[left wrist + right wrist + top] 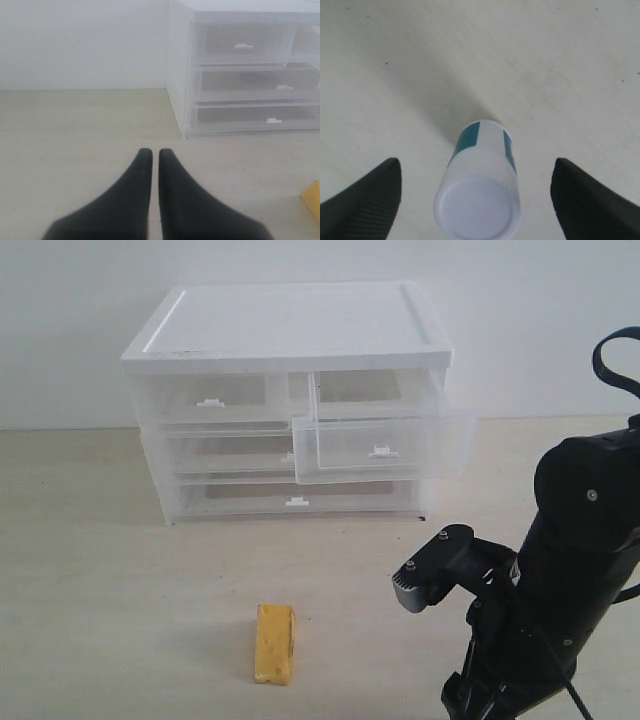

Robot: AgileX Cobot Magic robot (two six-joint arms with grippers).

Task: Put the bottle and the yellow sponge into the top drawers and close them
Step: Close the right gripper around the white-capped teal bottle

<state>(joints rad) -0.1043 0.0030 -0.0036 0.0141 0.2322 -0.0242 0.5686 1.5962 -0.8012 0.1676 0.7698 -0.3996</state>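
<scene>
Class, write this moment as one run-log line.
right gripper open astride bottle; left gripper shut; yellow sponge on table; right top drawer open

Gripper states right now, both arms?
Left gripper: closed, empty.
Right gripper: open, straddling the bottle, not gripping it.

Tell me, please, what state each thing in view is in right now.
Right top drawer: pulled out, looks empty.
Left top drawer: shut.
Middle full-width drawer: shut.
Bottom full-width drawer: shut.
Bottle: upright on the table, capped, ungripped.
Yellow sponge: lying on the table.
Left tool: shut, empty.
Right tool: open, straddling the bottle.
</scene>
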